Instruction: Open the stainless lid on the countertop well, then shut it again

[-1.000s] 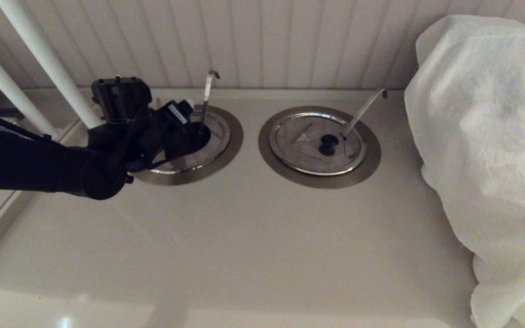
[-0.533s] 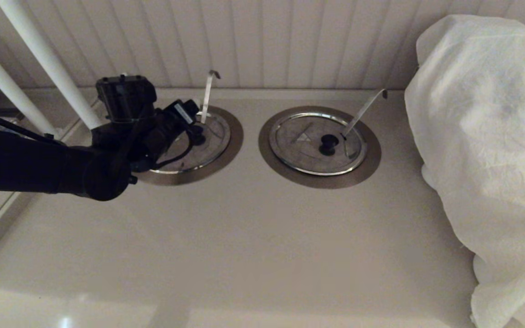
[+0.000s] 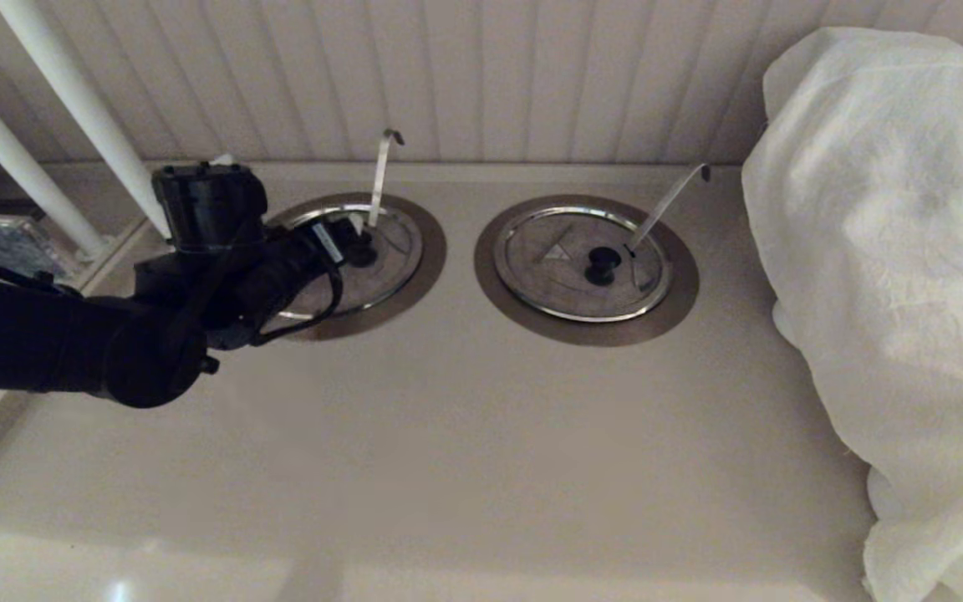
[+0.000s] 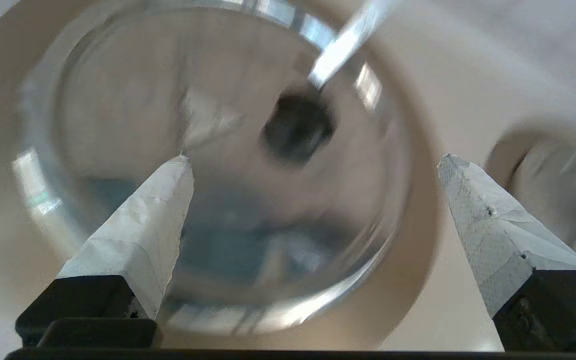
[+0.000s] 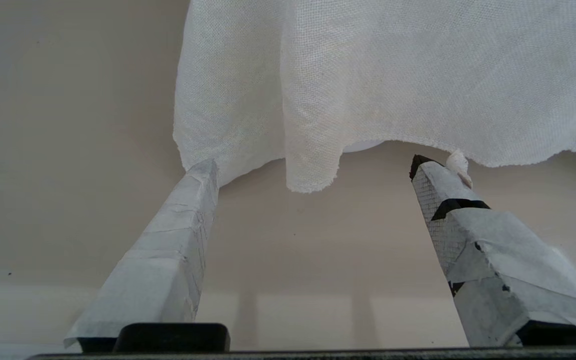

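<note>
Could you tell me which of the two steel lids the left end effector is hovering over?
The stainless lid with the near-upright ladle stem, under the open left end effector; the twin lid has a slanted stem.

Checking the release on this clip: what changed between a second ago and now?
The left gripper, open and empty, has drawn back from the lid toward the robot, uncovering its knob. The lid lies flat on the well. The twin lid, the cloth and the right gripper look unchanged.

Head view looks down; left wrist view hovers close — both share the stainless lid (image 3: 373, 259).
</note>
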